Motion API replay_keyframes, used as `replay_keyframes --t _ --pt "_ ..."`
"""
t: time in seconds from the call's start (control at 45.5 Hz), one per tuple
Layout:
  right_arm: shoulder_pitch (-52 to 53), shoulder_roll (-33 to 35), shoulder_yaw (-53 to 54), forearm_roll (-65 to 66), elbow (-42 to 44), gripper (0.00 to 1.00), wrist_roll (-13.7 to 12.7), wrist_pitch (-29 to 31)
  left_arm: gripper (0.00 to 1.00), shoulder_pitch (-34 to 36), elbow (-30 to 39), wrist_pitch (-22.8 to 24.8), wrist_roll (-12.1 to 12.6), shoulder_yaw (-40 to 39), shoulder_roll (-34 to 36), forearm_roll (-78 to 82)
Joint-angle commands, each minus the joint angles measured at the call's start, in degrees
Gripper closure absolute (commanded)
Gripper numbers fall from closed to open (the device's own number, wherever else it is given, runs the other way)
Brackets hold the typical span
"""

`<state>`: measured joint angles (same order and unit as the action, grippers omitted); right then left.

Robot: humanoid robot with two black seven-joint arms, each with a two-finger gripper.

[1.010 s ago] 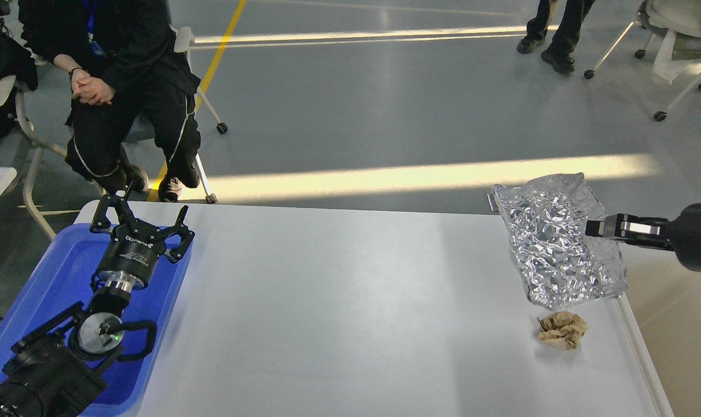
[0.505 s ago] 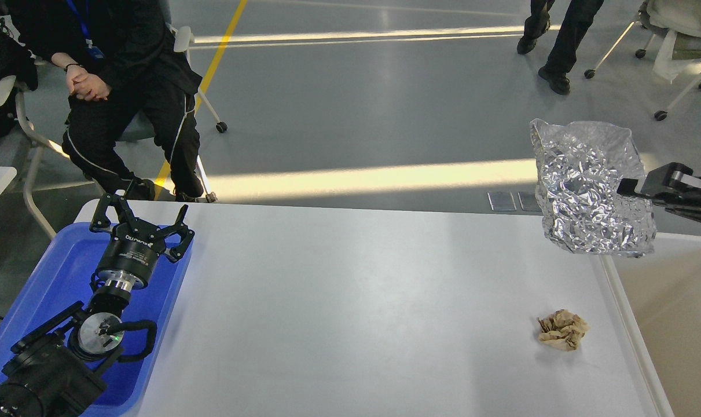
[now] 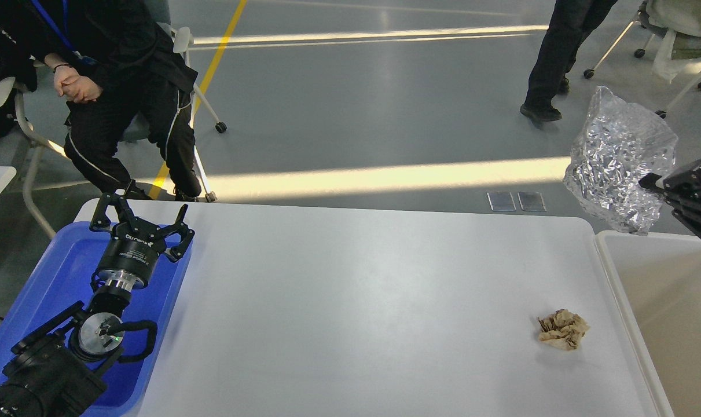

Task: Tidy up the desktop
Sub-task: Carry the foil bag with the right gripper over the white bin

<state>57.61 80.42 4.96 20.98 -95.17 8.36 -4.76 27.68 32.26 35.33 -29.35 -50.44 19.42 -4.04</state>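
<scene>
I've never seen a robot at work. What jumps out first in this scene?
The crinkled silver foil bag catches the eye first: the right gripper holds it in the air at the far right, above the beige bin. Next is the small crumpled brown paper ball lying alone on the white desktop near its right edge. At the left, the left gripper hangs open over a blue tray.

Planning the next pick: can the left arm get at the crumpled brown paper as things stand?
Probably not easily. The left gripper hovers open over the blue tray, while the brown paper lies near the desktop's opposite edge. Nothing blocks the way; the stretch looks long.
</scene>
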Motion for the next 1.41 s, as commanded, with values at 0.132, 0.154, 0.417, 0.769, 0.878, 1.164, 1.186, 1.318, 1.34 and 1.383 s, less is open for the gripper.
replay_keyframes --t 0.132,0.154,0.417,0.769,0.878,1.164,1.186,1.318,1.34,1.383 --pt "-10.1 -4.3 0.1 -14.1 7.5 1.00 8.7 -8.9 0.00 0.0 0.0 0.0 0.0 0.0 0.0 0.0" --pt "-10.4 -4.7 0.1 -15.3 8.3 1.00 8.9 -8.9 0.00 0.0 0.0 0.0 0.0 0.0 0.0 0.0" --pt "-14.5 -10.1 0.5 -23.5 17.2 1.00 9.0 -8.4 0.00 0.0 0.0 -0.1 0.0 0.0 0.0 0.0" --pt "-20.5 -16.0 1.1 -26.9 26.5 1.00 8.8 -7.7 0.00 0.0 0.0 0.0 0.0 0.1 0.0 0.0" --pt "-22.4 -18.4 1.1 -27.3 30.4 1.00 8.5 -7.0 0.00 0.0 0.0 0.0 0.0 0.0 0.0 0.0" --pt "-25.5 -22.9 1.2 -27.8 38.6 1.00 8.0 -3.8 0.00 0.0 0.0 0.0 0.0 0.0 0.0 0.0" --pt "-25.7 -23.0 1.1 -28.2 38.9 1.00 8.0 -3.7 0.00 0.0 0.0 0.0 0.0 0.0 0.0 0.0" --pt "-26.5 -24.0 1.2 -29.4 41.8 1.00 6.7 -3.5 0.00 0.0 0.0 0.0 0.0 0.0 0.0 0.0" --pt "-26.6 -24.4 1.2 -29.5 42.7 1.00 6.5 -3.4 0.00 0.0 0.0 0.0 0.0 0.0 0.0 0.0" --pt "-26.8 -25.7 1.2 -29.7 44.8 1.00 5.8 -3.4 0.00 0.0 0.0 0.0 0.0 0.0 0.0 0.0"
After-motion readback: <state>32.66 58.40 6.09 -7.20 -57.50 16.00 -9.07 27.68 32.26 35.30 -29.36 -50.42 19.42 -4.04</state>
